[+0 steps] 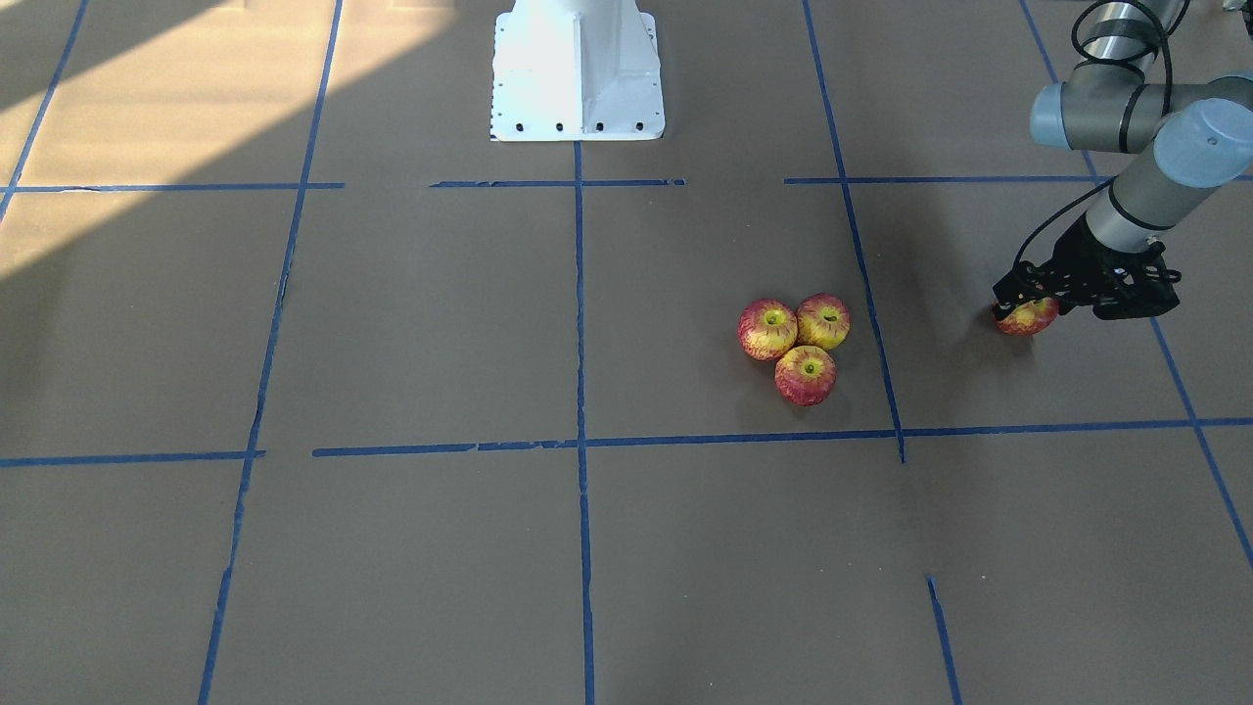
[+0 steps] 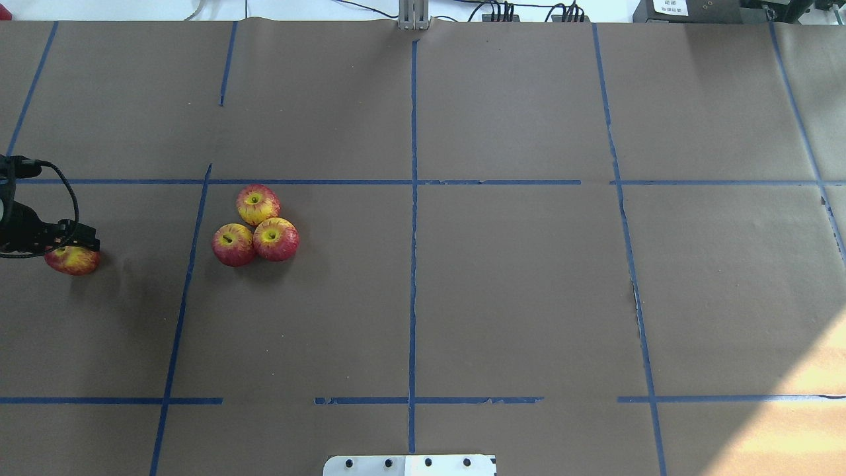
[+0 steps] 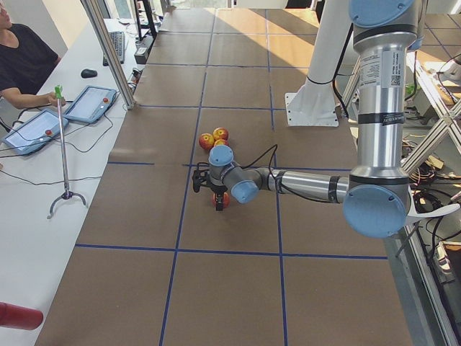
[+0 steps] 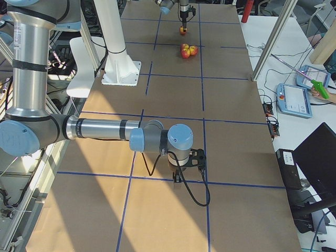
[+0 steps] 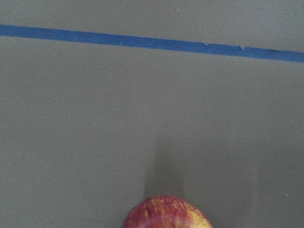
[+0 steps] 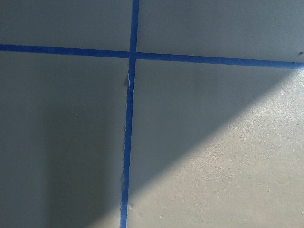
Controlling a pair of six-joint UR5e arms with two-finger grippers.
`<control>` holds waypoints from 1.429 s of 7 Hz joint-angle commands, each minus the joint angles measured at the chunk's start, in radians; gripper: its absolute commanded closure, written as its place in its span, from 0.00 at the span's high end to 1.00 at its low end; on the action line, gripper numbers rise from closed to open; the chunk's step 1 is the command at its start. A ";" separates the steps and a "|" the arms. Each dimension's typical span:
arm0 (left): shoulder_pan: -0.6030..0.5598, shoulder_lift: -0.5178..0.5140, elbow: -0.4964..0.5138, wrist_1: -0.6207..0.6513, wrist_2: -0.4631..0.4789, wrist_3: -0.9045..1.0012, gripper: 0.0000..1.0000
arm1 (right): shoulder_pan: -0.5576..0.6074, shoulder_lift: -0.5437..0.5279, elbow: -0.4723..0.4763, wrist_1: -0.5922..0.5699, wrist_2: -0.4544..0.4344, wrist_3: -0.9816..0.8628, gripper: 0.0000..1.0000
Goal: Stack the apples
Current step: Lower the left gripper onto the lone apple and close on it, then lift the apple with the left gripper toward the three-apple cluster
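Three small glossy red-and-yellow apples touching in a triangle on the brown paper-covered table; a fourth apple well apart at nine o'clock of them in the overhead view, between the fingers of the black left gripper. Pinched or merely straddled: cannot tell. Same for the right gripper, far off, spread or pressed together unknown. Probably light, stiff, slick, ready to roll: take across the widest girth, stem dimple up, and seat gently in the trio's hollow.

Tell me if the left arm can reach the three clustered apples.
Likely yes: the three apples lie in the open, nothing between them and the left pincer, which is at the fourth apple.
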 commanded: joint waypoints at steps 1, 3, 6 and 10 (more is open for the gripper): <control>0.008 -0.003 0.013 -0.002 0.000 -0.001 0.96 | 0.000 0.000 0.000 -0.001 0.000 0.000 1.00; 0.011 -0.010 0.019 0.007 -0.006 -0.004 0.37 | 0.000 0.000 0.000 -0.001 0.000 0.000 1.00; 0.010 -0.045 -0.167 0.170 -0.053 -0.095 0.00 | 0.000 0.000 0.000 -0.001 0.000 0.000 1.00; 0.104 -0.363 -0.190 0.371 -0.040 -0.358 0.00 | 0.000 0.000 0.000 -0.001 0.000 0.000 1.00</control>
